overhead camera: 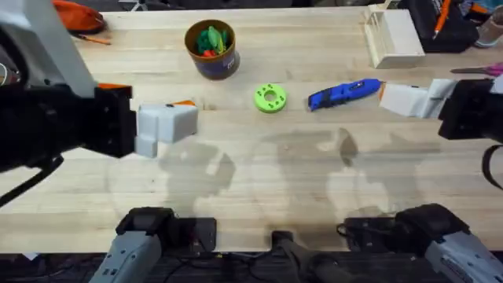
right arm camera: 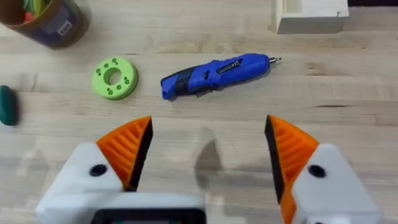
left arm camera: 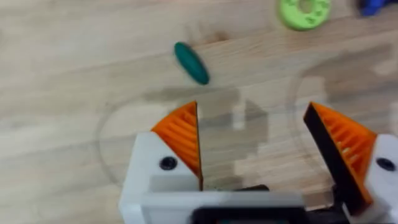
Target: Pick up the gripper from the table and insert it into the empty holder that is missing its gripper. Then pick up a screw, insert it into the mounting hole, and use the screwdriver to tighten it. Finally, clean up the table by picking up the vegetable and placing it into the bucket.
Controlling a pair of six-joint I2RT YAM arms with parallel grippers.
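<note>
Overhead: left gripper [overhead camera: 167, 126] raised over table [overhead camera: 259, 173] at left-centre, white mounts blurred, finger gap not readable here. Right gripper [overhead camera: 409, 100] at right edge, just beside tip end of screwdriver [overhead camera: 344, 93], not touching. Screwdriver lying flat, far-right of centre. Lime-green ring disc [overhead camera: 269, 98] just left of it. Bucket [overhead camera: 211, 49] at far centre-left, upright, coloured bits inside. White rack [overhead camera: 391, 35] at far right.

Left wrist: fingers [left arm camera: 180, 134] wide apart, orange ribbed pads facing in, nothing between. Vegetable [left arm camera: 191, 62] flat on wood, beyond fingertips, nearer left-hand pad, clear gap, tilted. Ring disc [left arm camera: 304, 11] further off.

Right wrist: fingers [right arm camera: 127, 148] spread wide, holding nothing. Screwdriver [right arm camera: 214, 74] lying across ahead of open jaws, apart from both pads, metal tip toward rack [right arm camera: 311, 15]. Ring disc [right arm camera: 115, 78] beside handle end. Bucket [right arm camera: 46, 22] in corner, vegetable [right arm camera: 7, 104] at edge, well off.
</note>
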